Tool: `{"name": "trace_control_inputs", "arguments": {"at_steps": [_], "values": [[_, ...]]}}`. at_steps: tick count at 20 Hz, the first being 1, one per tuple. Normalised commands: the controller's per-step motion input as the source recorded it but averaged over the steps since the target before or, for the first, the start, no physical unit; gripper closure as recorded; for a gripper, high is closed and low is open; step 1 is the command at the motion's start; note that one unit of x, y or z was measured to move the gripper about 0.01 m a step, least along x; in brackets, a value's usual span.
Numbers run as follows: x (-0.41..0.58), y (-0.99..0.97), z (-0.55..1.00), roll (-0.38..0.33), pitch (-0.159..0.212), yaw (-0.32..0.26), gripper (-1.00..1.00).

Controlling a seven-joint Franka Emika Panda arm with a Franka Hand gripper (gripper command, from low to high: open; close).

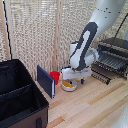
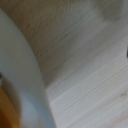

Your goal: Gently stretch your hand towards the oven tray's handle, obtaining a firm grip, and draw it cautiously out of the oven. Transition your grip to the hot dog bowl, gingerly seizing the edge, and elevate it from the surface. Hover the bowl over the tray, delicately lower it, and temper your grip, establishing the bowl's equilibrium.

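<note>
The hot dog bowl (image 1: 69, 86), white with a yellow-orange piece inside, sits on the wooden table in front of the red cup. My gripper (image 1: 76, 79) is down at the bowl's right rim; its fingers are too small and blurred to read. The wrist view is very close and blurred: the bowl's white rim (image 2: 26, 75) curves past, with yellow food (image 2: 5, 111) beside it. The oven (image 1: 116, 46) stands at the exterior view's right. Its tray (image 1: 108, 64) of dark bars is slid out in front, with the handle (image 1: 99, 75) along the front edge.
A red cup (image 1: 55, 76) stands just behind the bowl. A blue flat board (image 1: 46, 81) leans upright beside it. A large black bin (image 1: 20, 97) fills the exterior view's lower left. A woven screen (image 1: 45, 30) backs the table.
</note>
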Motion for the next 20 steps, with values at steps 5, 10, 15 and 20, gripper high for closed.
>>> {"name": "trace_control_inputs", "arguments": {"at_steps": [5, 10, 15, 20], "values": [[0.0, 0.01, 0.0, 0.0, -0.005, -0.003, 1.0], [-0.003, 0.04, 0.0, -0.01, -0.067, -0.01, 1.0], [-0.025, 0.11, 0.03, -0.027, -0.084, 0.007, 1.0], [0.0, 0.02, 0.28, 0.0, -0.082, -0.002, 1.0]]}}
